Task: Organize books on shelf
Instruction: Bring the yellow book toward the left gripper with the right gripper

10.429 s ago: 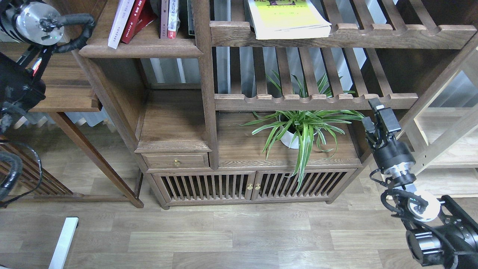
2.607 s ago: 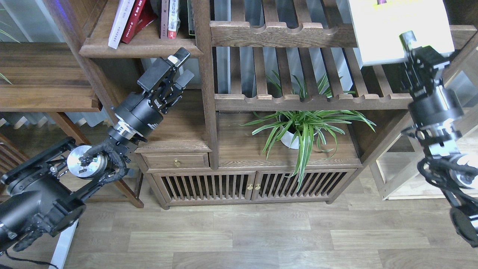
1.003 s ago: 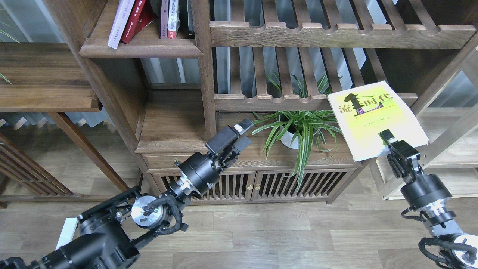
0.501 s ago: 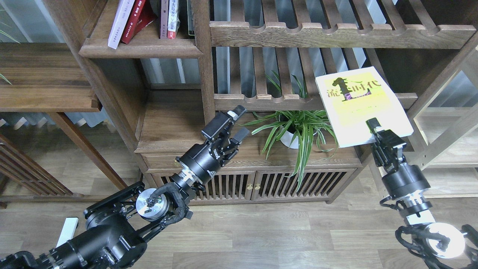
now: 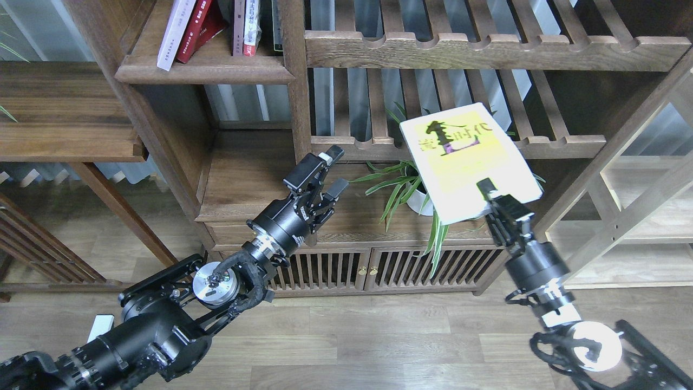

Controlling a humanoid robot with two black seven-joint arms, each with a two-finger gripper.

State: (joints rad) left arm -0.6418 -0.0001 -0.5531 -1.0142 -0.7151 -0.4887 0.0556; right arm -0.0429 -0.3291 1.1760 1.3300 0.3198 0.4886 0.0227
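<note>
The right gripper (image 5: pixel 495 203) is clamped on the near edge of the yellow-green book (image 5: pixel 465 160), holding it up in the air, tilted, cover toward the camera, in front of the lower slatted rack (image 5: pixel 455 145) and above the potted spider plant (image 5: pixel 419 189). The book's far corners overlap the rack's scalloped front rail in view, and its near left corner hangs over the plant's leaves; whether it touches either cannot be told. The cover is yellow-green in the middle, paling to white toward the borders, with black title characters and a small purple mark near the top, and a thin band of white page edges shows along its near side. The left gripper (image 5: pixel 327 172) hovers with its fingers spread apart and nothing between them, over the cabinet top (image 5: pixel 352 216), just beside the vertical wooden post (image 5: pixel 298 108) and left of the plant. Between the two grippers lies open space broken only by the plant's leaves and the left part of the book. Up at the top left, the solid dark-brown shelf (image 5: pixel 203 69) with a rounded front edge carries a leaning pale lilac book (image 5: pixel 174 32), a red book (image 5: pixel 196 30) against it, and other upright books (image 5: pixel 246 27) near the post; a gap is left between the red book and these. The upper slatted rack (image 5: pixel 487 51) holds nothing in the part that shows.
</note>
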